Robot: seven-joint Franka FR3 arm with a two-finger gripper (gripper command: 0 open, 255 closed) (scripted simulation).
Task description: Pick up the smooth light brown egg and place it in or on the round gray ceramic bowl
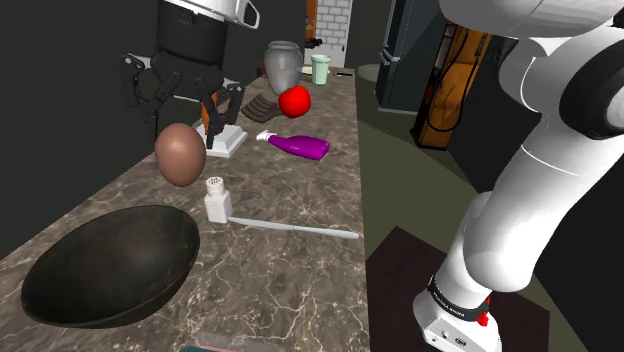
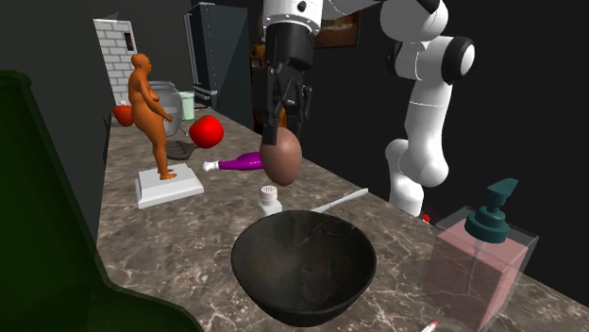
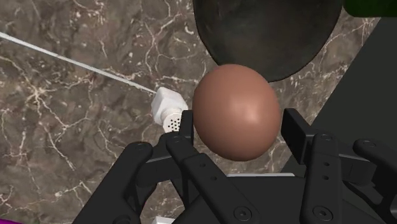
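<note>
The dark round bowl sat nearest on the marble counter, with a white shaker just beyond its rim. Above the shaker and short of the bowl, the black gripper pinched the brown egg between its fingertips, clear of the counter. A purple bottle lay farther back.

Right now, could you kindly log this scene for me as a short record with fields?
hand: shut on the egg, up above the counter
egg: brown, smooth, clasped in the hand, off the surface
bowl: dark, round, empty, standing on the counter, close to the egg
shaker: white, upright, beside the bowl
counter: brown marbled stone
task state: egg not yet in the bowl
</note>
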